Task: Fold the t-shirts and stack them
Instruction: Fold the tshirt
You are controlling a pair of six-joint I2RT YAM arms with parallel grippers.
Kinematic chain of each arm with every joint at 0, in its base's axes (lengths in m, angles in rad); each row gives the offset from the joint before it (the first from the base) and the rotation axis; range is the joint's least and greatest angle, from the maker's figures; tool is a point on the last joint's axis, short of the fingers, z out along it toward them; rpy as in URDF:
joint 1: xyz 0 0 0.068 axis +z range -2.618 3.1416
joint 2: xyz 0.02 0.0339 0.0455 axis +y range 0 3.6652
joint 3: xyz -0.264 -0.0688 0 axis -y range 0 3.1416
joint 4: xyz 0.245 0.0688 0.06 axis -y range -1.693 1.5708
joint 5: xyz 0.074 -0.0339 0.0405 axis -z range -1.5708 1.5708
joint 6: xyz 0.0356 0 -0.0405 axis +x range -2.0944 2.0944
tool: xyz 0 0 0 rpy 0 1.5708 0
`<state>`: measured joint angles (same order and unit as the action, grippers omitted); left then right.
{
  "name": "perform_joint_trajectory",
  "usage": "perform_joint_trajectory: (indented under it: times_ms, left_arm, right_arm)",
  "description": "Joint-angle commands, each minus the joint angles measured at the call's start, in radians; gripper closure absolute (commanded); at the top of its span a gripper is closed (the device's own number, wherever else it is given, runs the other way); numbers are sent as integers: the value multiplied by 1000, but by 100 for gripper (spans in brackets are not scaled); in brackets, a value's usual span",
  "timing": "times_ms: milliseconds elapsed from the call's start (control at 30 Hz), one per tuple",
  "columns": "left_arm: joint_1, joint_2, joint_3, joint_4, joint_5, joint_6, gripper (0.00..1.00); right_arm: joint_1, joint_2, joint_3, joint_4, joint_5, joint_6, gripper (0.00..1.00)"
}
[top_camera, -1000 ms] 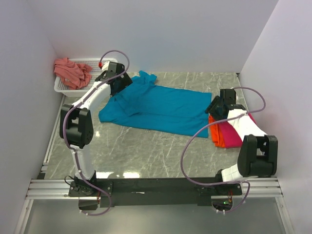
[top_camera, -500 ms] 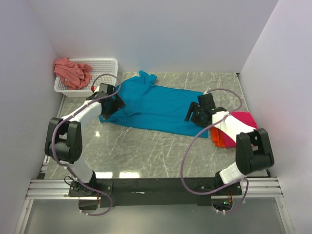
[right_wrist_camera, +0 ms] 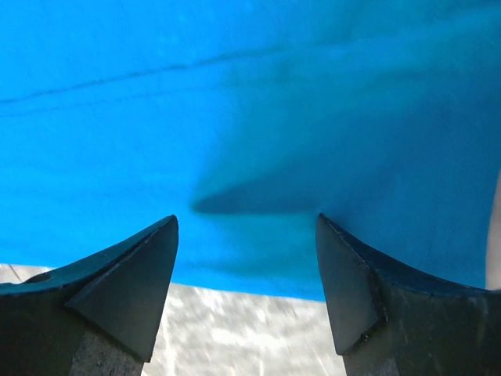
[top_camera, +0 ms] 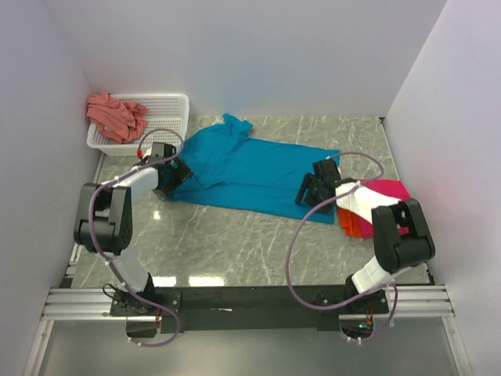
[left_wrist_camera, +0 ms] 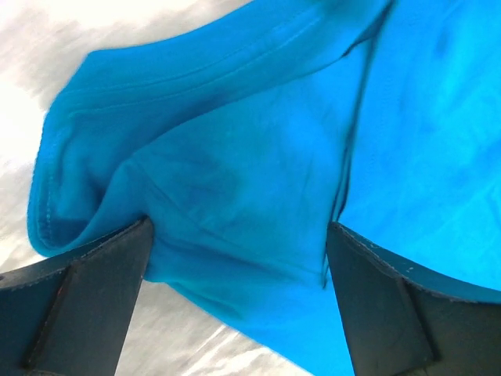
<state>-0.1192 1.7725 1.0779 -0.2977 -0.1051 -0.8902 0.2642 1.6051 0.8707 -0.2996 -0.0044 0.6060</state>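
Observation:
The teal-blue t-shirt (top_camera: pixel 250 168) lies spread on the marble table. My left gripper (top_camera: pixel 166 184) is open at its near-left corner; in the left wrist view (left_wrist_camera: pixel 235 251) the cloth's bunched sleeve edge (left_wrist_camera: pixel 219 172) lies between the jaws. My right gripper (top_camera: pixel 307 192) is open over the shirt's near-right hem; in the right wrist view (right_wrist_camera: pixel 246 235) the hem (right_wrist_camera: pixel 250 266) runs between the jaws. The magenta-pink t-shirt (top_camera: pixel 387 189) and orange t-shirt (top_camera: pixel 354 223) lie folded at the right, partly hidden by my right arm. The salmon-pink t-shirt (top_camera: pixel 116 113) is in the basket.
A white mesh basket (top_camera: pixel 168 106) stands at the back left against the wall. White walls close in the table at left, back and right. Bare marble (top_camera: pixel 235 243) lies between the teal shirt and the arm bases.
Both grippers have come down and toward the front to the teal shirt's near edge: the left from the basket side to the near-left corner, the right from the folded stack to the near-right hem.

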Motion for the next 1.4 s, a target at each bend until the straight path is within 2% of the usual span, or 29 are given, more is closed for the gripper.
perform_joint_trajectory:
  times_ms: [0,133,233,267,400,533,700,867,933,1367]
  left_arm:
    - [15,-96,-134,-170,-77,-68,1]
    - [15,-257,-316,-241,-97,-130,1]
    - [15,-366,-392,-328,-119,-170,1]
    - [15,-421,-404,-407,-129,-200,1]
    - [6,-591,-435,-541,-133,-254,1]
    - [-16,-712,-376,-480,-36,-207,1]
    - [-102,-688,-277,-456,-16,-168,1]
    - [-191,-595,-331,-232,167,-138,1]
    - [-218,-533,-351,-189,188,-136,1]
    - [-257,-311,-280,-98,111,-69,1]
  right_arm:
    - [4,-85,-108,-76,8,32,22]
    - [9,-198,-251,-96,-61,49,22]
    - [21,-292,-320,-142,-88,61,22]
    - [24,-345,-332,-159,-88,73,22]
    - [40,-487,-365,-239,-124,71,21]
    - [41,-547,-302,-245,-109,22,21]
    - [41,-527,-251,-185,-126,15,21]
    - [43,-479,-269,-142,-157,23,21]
    - [41,-473,-277,-138,-143,24,21]
    - [41,-429,-305,-145,-82,20,21]
